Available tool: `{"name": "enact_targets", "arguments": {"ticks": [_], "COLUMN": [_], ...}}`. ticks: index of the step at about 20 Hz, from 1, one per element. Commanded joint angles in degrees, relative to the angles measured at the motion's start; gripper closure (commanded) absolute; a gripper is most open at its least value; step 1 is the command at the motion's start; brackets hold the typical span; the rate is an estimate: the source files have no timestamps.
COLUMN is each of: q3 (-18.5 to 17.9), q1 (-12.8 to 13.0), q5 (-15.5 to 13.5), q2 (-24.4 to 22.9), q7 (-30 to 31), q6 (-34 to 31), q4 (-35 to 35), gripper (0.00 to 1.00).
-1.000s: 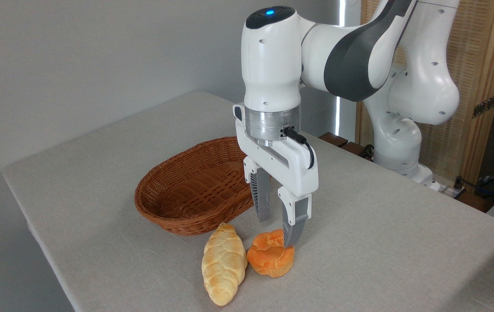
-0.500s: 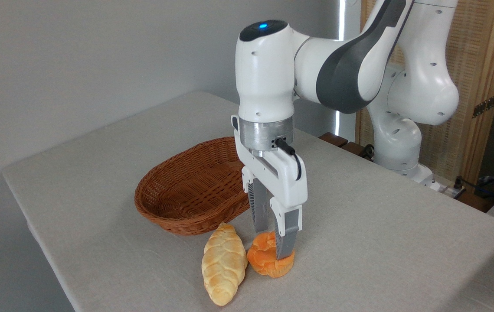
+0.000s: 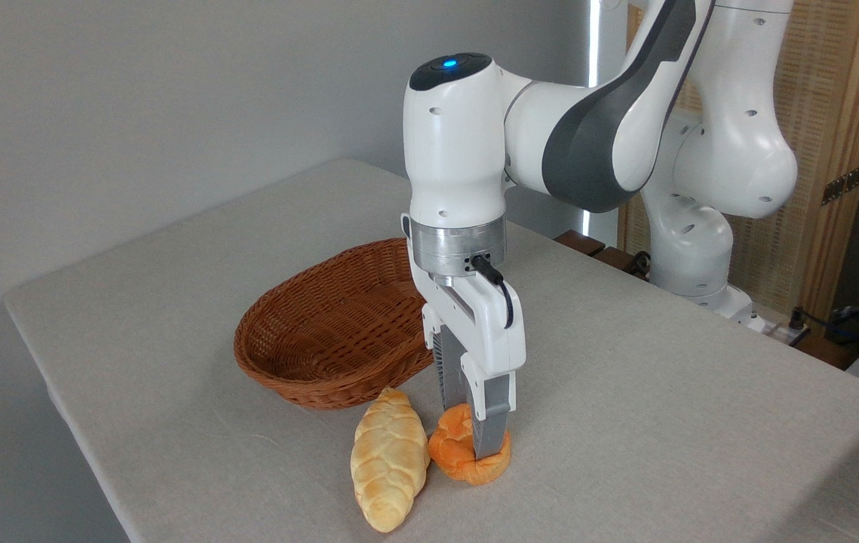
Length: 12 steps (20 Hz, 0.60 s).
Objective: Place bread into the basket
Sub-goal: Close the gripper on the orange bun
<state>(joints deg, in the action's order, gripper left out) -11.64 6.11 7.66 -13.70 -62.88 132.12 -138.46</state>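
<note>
camera view: fixed, front of table (image 3: 663,422)
braided loaf (image 3: 388,467): nearest, lying just left of the bread
bread (image 3: 453,454): on the table, between the jaws
gripper (image 3: 474,434): jaws closing on the bread, rear finger partly hidden, seemingly touching
basket (image 3: 327,320): behind, holding nothing

gripper (image 3: 472,436) vertical, fingers still wide, closing
</note>
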Motion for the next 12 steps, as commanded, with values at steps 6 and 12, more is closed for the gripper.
{"name": "enact_targets", "arguments": {"ticks": [6,12], "q3": [-1.01,-1.01], "q1": [0.92,0.92], "q5": [0.42,0.07], "q2": [-0.19,-0.45], "q7": [-0.93,-1.02], "q6": [1.04,0.07], "q4": [-0.58,-0.50], "gripper": [0.54,0.57]}}
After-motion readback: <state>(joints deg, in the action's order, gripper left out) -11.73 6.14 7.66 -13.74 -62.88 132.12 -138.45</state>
